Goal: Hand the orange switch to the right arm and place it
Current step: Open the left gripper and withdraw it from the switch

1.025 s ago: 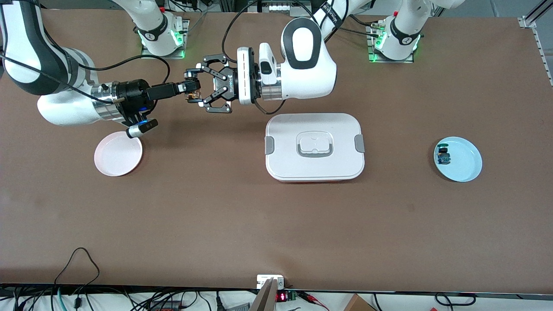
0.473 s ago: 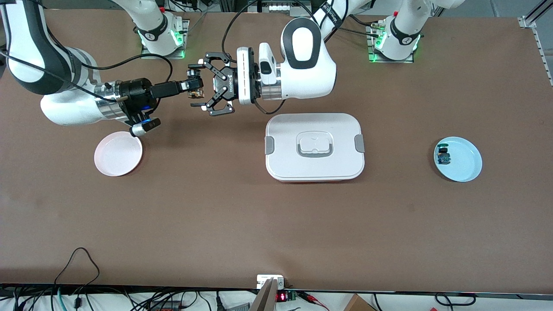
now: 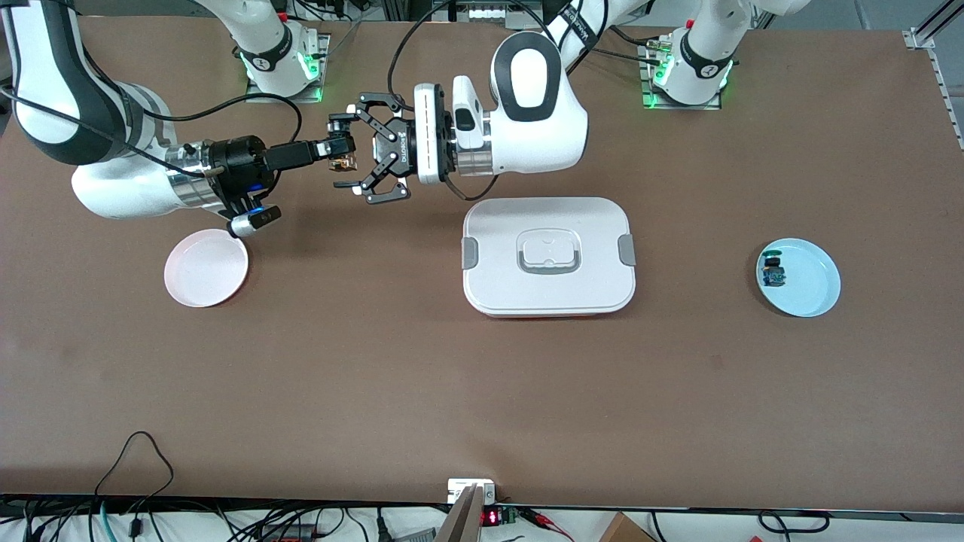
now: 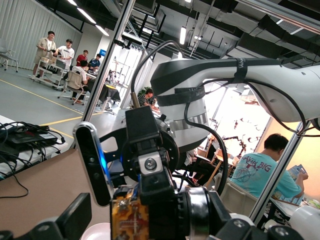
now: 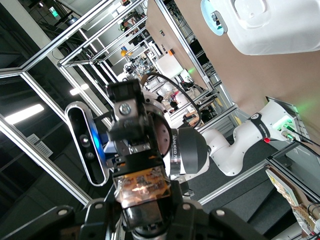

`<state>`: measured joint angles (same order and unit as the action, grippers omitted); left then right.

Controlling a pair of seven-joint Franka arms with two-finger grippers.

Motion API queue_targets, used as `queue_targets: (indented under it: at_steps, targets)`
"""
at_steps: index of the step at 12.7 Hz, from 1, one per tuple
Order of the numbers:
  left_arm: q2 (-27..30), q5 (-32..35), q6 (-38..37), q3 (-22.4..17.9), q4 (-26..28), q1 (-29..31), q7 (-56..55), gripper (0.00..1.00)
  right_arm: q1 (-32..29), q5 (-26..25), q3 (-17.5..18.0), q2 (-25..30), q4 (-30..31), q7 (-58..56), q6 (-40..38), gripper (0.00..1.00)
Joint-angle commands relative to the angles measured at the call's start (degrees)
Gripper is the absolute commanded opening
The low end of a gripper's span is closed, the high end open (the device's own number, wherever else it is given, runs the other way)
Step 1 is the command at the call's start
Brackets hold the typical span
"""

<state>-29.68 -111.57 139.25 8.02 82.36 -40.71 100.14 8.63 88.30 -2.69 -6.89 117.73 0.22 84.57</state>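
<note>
The right gripper was clamped on the orange switch, holding it in the air over the bare surface between the two arms' bases. The left gripper faced it with its fingers spread wide on either side of the switch, not touching it. A pink plate lay nearer the front camera, toward the right arm's end. A white lidded box sat mid-surface, and a blue plate carrying a green-and-blue switch lay toward the left arm's end.

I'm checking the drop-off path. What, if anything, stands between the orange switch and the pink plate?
Nothing visible: the right gripper holds the orange switch over bare table; the pink plate lies unobstructed.
</note>
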Motion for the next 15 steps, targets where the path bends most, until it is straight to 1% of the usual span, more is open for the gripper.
queue_targets:
  at_steps: [1,2,5,7,8,9,10,11,13,14,15]
  targets:
    - [0.41,-0.76,-2.56,-0.37,-0.10,2.99,0.24,1.00,-1.68,0.12,-0.38,1.52,1.01,-0.74,-0.80,0.18]
    - [0.41,-0.84,-5.11,-0.37,-0.10,4.05,0.23,1.00,-2.03,0.03,-0.73,1.52,1.10,-0.66,-1.15,0.18]
    - [1.02,-0.76,-9.34,-0.28,1.13,7.73,0.15,1.00,-2.04,-0.14,-1.35,1.79,1.19,-1.01,-1.07,0.18]
    - [1.02,-0.84,-10.75,-0.28,0.43,11.60,-0.12,1.00,-2.21,-0.41,-2.75,1.79,1.10,-0.92,-0.98,0.18]
    - [0.85,-0.85,-12.23,-0.28,0.43,14.66,0.32,1.00,-2.65,-2.24,-3.28,1.61,1.10,-1.53,-0.90,0.18]
    - [0.41,-0.76,-15.47,-0.45,0.35,17.56,0.24,1.00,-2.74,-4.95,-3.28,1.53,1.10,-4.58,-0.37,0.18]
    - [-0.98,-0.67,-20.46,-0.46,0.34,20.12,0.32,1.00,-2.92,-7.50,-3.37,1.52,1.10,-7.05,-0.37,0.18]
    - [-3.08,-0.67,-26.34,-0.54,-1.57,22.67,0.24,1.00,-3.09,-12.49,-4.42,1.44,1.01,-9.25,-0.11,0.18]
    - [-7.83,1.43,-37.25,-0.63,-4.39,28.29,0.23,1.00,-2.92,-24.16,-4.60,1.52,0.31,-15.39,0.25,0.18]
    - [-9.85,4.57,-41.30,-0.72,-5.45,31.01,0.23,1.00,-2.92,-30.23,-4.69,1.61,0.22,-18.21,1.12,0.18]
    - [-11.44,7.30,-42.73,-0.72,-5.89,34.26,0.32,1.00,-3.09,-35.08,-4.78,1.61,0.22,-21.45,2.43,0.18]
